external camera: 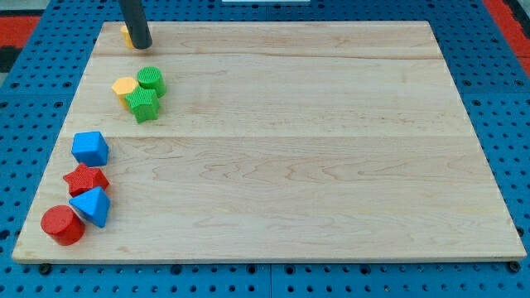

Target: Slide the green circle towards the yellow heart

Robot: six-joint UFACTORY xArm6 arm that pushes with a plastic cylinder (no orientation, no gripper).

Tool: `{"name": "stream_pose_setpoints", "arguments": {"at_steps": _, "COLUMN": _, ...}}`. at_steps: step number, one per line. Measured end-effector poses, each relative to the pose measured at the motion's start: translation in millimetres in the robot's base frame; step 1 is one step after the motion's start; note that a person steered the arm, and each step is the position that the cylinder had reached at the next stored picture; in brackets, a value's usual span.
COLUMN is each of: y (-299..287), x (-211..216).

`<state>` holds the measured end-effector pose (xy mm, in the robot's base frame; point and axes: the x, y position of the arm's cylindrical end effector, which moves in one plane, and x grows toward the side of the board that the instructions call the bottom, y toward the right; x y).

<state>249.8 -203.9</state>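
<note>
1. Seven small plastic blocks show clearly on the pale wooden board, all along the view's left side; an eighth, a yellow block of unclear shape, peeks out from behind the rod at the top-left corner.
2. My tip, the lower end of the straight dark rod, rests on the board near that corner, touching or just beside the half-hidden yellow block. It carries nothing and has nothing to open or close.
3. The green circle block lies below my tip, slightly toward the view's right, near but apart from it.
4. The yellow hexagonal block sits just to the view's left of the green circle, seemingly touching it, with a green star-shaped block pressed in beneath both.
5. Judging from this, the push must run mainly up the view, so my tip needs to reach the circle's lower side first; it now stands above the circle.
6. A blue cube-like block, red star block, blue triangular block and red cylinder lie well apart, lower left.
</note>
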Motion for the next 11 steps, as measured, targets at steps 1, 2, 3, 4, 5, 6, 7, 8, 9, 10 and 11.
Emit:
{"name": "stream_pose_setpoints", "arguments": {"at_steps": 1, "y": 34, "x": 11}}
{"name": "stream_pose_setpoints", "arguments": {"at_steps": 2, "y": 47, "x": 36}}
{"name": "stream_pose_setpoints", "arguments": {"at_steps": 3, "y": 13, "x": 38}}
{"name": "stream_pose_setpoints", "arguments": {"at_steps": 4, "y": -7, "x": 43}}
{"name": "stream_pose_setpoints", "arguments": {"at_steps": 5, "y": -34, "x": 64}}
{"name": "stream_pose_setpoints", "arguments": {"at_steps": 6, "y": -38, "x": 95}}
{"name": "stream_pose_setpoints", "arguments": {"at_steps": 7, "y": 0, "x": 124}}
{"name": "stream_pose_setpoints", "arguments": {"at_steps": 8, "y": 45, "x": 144}}
{"name": "stream_pose_setpoints", "arguments": {"at_steps": 9, "y": 49, "x": 142}}
{"name": "stream_pose_setpoints", "arguments": {"at_steps": 10, "y": 35, "x": 121}}
{"name": "stream_pose_setpoints", "arguments": {"at_steps": 11, "y": 30, "x": 94}}
